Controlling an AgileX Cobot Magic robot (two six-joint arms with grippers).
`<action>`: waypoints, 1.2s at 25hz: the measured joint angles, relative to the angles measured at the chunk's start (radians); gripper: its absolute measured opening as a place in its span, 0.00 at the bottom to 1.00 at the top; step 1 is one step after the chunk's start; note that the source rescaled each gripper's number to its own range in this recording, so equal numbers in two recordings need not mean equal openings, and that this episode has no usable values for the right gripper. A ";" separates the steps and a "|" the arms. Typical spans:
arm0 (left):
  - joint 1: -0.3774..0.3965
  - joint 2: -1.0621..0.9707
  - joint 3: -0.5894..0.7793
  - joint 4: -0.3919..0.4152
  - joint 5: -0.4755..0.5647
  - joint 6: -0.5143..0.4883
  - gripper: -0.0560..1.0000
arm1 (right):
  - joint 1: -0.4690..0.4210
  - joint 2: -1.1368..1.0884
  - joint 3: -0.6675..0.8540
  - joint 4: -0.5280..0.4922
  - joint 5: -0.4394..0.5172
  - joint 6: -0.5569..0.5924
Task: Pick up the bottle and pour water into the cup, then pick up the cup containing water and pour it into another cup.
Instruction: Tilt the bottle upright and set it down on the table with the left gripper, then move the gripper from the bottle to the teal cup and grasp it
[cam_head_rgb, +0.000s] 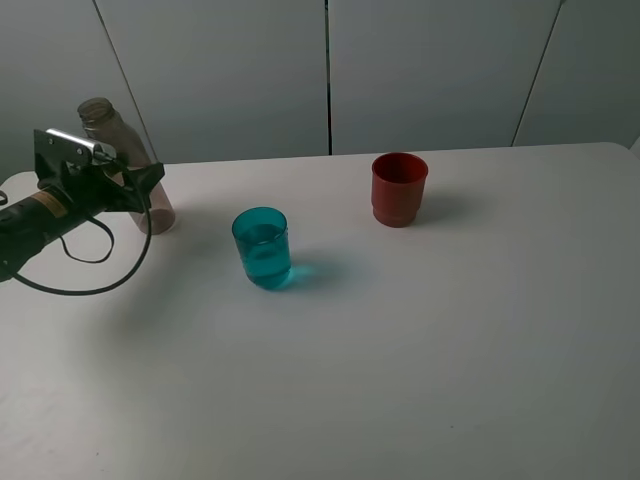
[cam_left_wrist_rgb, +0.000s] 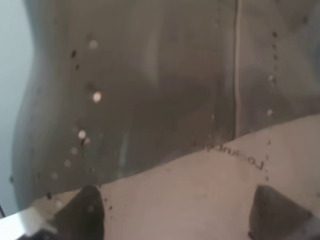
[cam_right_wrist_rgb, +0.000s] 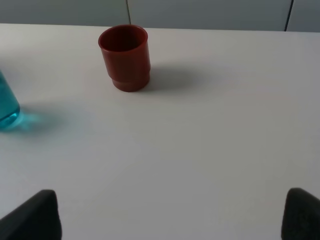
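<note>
Faint reversed lettering on bottle (cam_left_wrist_rgb: 165, 125), too blurred to read.

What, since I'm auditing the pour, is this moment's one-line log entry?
left gripper shut on clear bottle | teal cup holds water, standing free | red cup upright, apart | right gripper open, empty

White matte table (cam_head_rgb: 450, 380), pale grey wall panels (cam_head_rgb: 430, 70) behind, thin dark seams (cam_head_rgb: 327, 75) between panels, soft even light
</note>
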 joint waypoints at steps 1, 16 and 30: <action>0.000 0.000 0.000 0.000 0.000 0.008 0.05 | 0.000 0.000 0.000 0.000 0.000 0.000; 0.000 0.005 -0.002 0.018 0.001 0.017 0.64 | 0.000 0.000 0.000 0.000 0.000 0.000; 0.001 0.006 -0.011 0.004 0.008 0.017 0.97 | 0.000 0.000 0.000 0.000 0.000 0.000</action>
